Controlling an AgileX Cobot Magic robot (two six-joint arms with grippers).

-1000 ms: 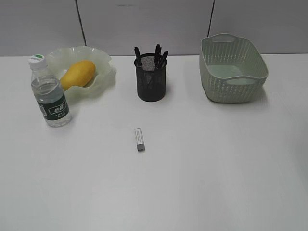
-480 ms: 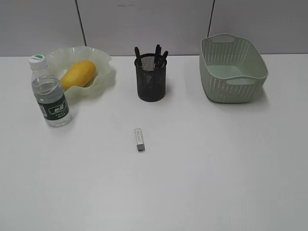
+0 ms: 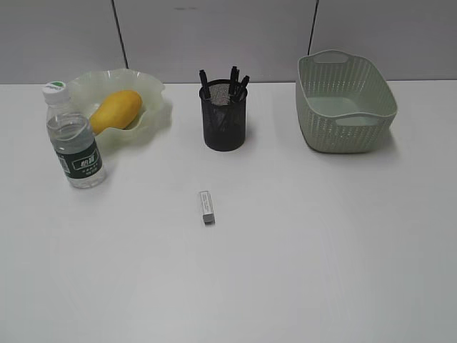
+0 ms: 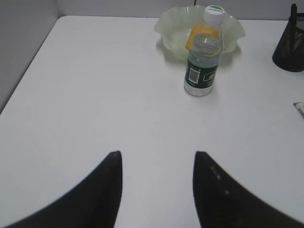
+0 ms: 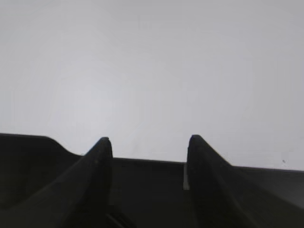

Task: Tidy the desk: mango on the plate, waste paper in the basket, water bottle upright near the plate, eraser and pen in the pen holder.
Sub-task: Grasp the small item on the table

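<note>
White desk (image 3: 300, 257) meets grey panelled wall (image 3: 214, 36) behind.

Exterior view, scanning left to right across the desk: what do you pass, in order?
Water bottle → mango, lying in the plate → eraser → pen holder → basket. The bottle's place rests on its left edge, since it overlaps the plate's span.

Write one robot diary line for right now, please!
mango: on plate | water bottle: upright beside plate | eraser: on desk | both grippers: open, empty
</note>
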